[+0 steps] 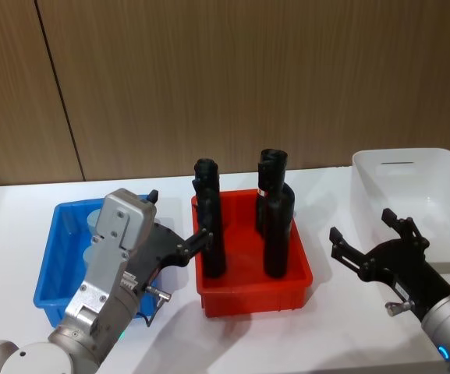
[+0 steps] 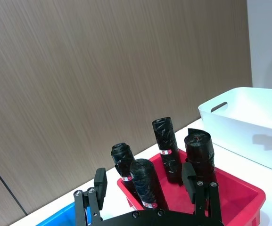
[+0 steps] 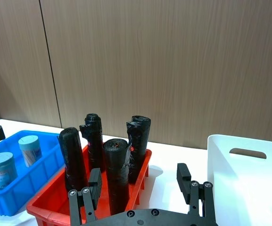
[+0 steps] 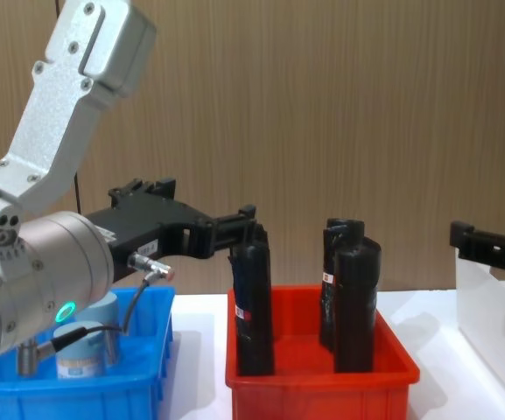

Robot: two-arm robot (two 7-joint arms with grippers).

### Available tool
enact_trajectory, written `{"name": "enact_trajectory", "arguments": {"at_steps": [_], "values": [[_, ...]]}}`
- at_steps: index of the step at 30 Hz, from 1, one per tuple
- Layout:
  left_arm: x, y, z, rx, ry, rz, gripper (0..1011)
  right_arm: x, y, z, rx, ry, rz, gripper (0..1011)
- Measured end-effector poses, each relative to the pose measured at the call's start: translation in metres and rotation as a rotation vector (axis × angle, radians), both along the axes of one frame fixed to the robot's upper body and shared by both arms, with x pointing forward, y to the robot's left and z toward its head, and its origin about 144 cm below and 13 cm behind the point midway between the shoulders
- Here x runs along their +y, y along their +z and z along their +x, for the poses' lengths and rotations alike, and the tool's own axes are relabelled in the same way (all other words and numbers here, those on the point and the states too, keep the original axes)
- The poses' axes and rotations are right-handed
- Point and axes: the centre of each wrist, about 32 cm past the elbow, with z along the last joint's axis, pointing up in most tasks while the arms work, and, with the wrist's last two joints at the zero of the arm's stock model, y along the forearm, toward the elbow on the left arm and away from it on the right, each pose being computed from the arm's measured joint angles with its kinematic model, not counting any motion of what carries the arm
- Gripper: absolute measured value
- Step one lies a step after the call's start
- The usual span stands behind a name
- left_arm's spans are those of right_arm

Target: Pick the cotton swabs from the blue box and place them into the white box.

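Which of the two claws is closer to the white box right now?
The right. The right claw hovers just beside the white box, on its red bin side; the left claw is far off, beyond the red bin, by the blue box.

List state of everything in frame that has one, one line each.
blue box: open-topped, holding two tubs.
cotton swabs: upright, lids on.
white box: open-topped, no tub in the part that shows.
red box: open-topped, holding four black rolls.
black rolls: upright.
left gripper: open, empty, raised between blue box and red box.
right gripper: open, empty, beside the white box.
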Motion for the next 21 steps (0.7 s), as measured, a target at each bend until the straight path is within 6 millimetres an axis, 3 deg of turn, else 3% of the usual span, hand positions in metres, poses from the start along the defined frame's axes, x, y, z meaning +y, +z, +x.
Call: {"name": "enact_trajectory", "arguments": {"at_steps": [21], "values": [[0.0000,0.0000,0.0000,0.000,0.000,0.000,1004,0.0000,0.0000,0.0000,0.000,0.000,0.000,1001]]}}
